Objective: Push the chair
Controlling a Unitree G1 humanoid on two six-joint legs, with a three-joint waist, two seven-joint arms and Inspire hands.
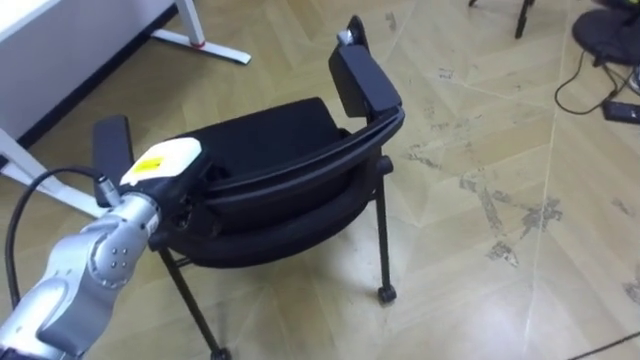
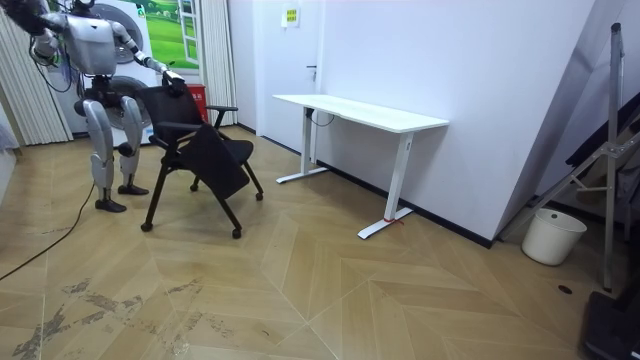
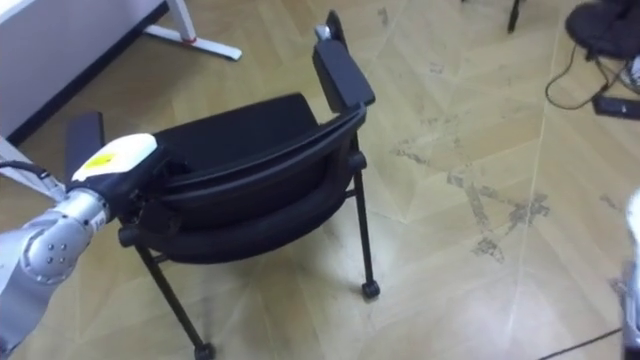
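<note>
The black chair (image 1: 280, 170) on castors stands on the wooden floor right in front of me, its curved backrest (image 1: 300, 165) towards me and its seat beyond. My left hand (image 1: 160, 162) grips the left end of the backrest's top edge, beside the left armrest (image 1: 112, 145). In the room view I stand behind the chair (image 2: 200, 150) with that arm stretched out to it (image 2: 168, 75). A pale blur of my right hand (image 3: 632, 240) shows at the right edge.
A white desk (image 1: 60, 40) with white legs stands beyond the chair at the upper left, about a chair's length away in the room view (image 2: 360, 110). Dark cables and a black base (image 1: 605, 40) lie at the upper right. Open floor stretches to the right.
</note>
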